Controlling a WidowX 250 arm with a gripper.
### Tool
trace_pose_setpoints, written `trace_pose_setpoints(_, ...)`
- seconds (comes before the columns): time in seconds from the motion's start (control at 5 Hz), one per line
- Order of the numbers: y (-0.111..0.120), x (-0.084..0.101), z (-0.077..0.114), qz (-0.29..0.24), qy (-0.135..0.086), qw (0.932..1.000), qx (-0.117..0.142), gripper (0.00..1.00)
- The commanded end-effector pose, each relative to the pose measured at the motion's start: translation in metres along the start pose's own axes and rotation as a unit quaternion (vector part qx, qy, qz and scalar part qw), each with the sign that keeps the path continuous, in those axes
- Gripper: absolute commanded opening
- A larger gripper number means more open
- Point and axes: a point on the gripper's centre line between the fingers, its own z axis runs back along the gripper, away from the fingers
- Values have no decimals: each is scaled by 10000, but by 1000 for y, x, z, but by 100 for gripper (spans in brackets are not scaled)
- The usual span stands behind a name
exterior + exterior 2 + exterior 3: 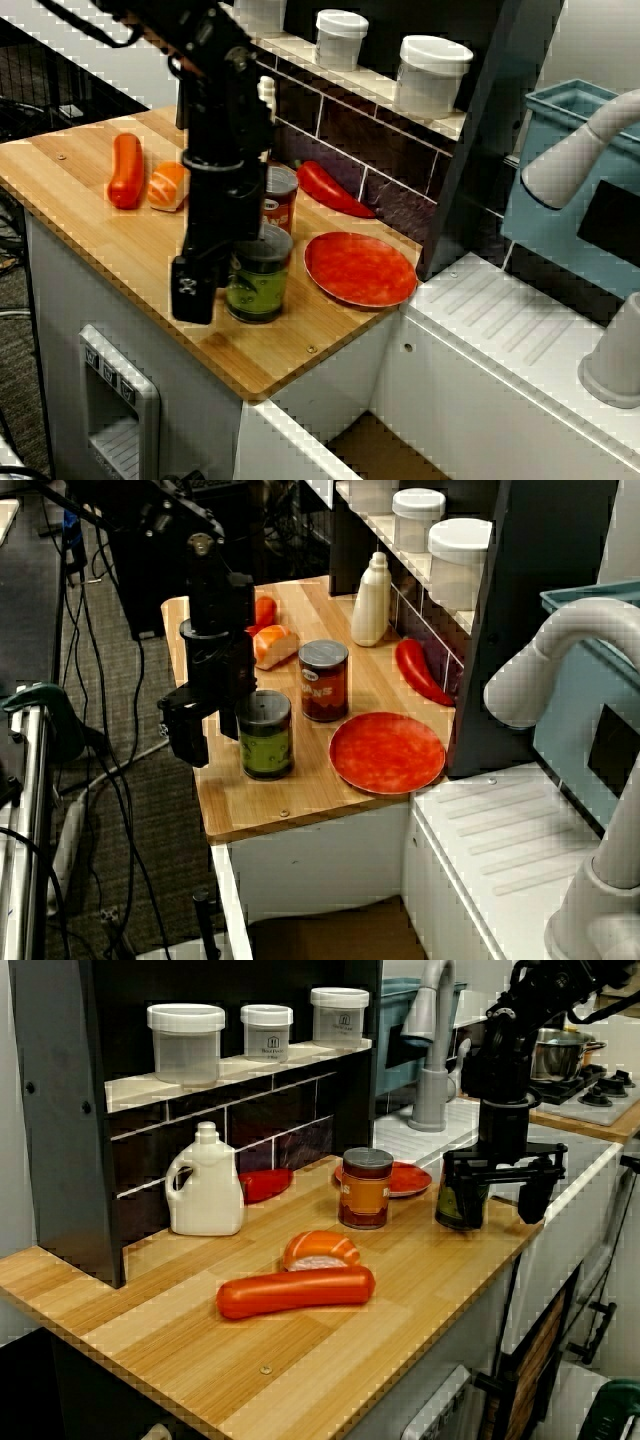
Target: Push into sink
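A green-labelled can stands near the front right corner of the wooden counter; it also shows in the side view and the end view. My black gripper is open and low at the can's side. One finger is close against the can and the other finger hangs out past the counter's front edge. I cannot tell whether the finger touches the can. The sink, with white walls and a brownish bottom, lies just beyond the counter's end.
A red plate lies beside the green can, and a red-brown can stands behind it. A red pepper, a sausage, an orange food piece and a white bottle are on the counter. A blue-grey bin and a grey faucet are beyond.
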Motion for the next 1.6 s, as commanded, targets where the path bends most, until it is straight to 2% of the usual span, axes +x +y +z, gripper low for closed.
trace_pose_setpoints(0.0, 3, 11, 15, 72, -63, 9994, -345, 100)
trace_pose_setpoints(0.2, 8, 10, 14, 131, -69, 9990, -415, 100)
trace_pose_setpoints(0.4, 4, 16, 8, 63, 22, 9989, -454, 100)
trace_pose_setpoints(0.6, 10, 14, 6, 142, 39, 9991, -399, 100)
trace_pose_setpoints(0.8, 17, 13, 6, 206, -18, 9987, -463, 100)
trace_pose_setpoints(1.2, 4, 34, -1, 82, 72, 9981, -604, 100)
trace_pose_setpoints(1.4, -5, 39, -5, 1, 122, 9982, -580, 100)
